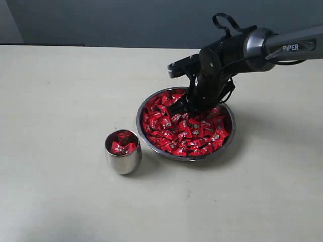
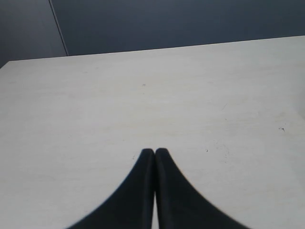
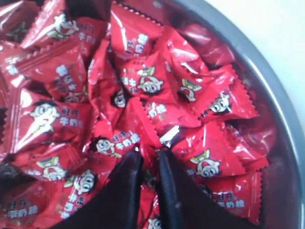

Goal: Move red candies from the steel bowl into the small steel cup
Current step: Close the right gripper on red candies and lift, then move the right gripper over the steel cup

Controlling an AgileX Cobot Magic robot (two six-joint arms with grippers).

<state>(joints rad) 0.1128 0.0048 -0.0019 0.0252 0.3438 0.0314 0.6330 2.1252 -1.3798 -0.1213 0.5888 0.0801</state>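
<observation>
Pale tabletop (image 1: 60, 101) under steel bowl (image 1: 139, 123); grey wall (image 1: 126, 20).

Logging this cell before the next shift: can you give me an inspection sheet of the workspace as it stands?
Surface: pale table, faint scuffs.
Job's things: bowl heaped with candies; cup beside it, apart, upright, a few candies inside.
Clutter: nothing seen.
Grippers: left gripper over bare table, jaws shut, empty; right gripper down in the bowl, jaws nearly shut on a red wrapper among the candies.
Cables: black loop above the right arm's wrist, clear of the bowl.
Surroundings: dark wall behind the table.
</observation>
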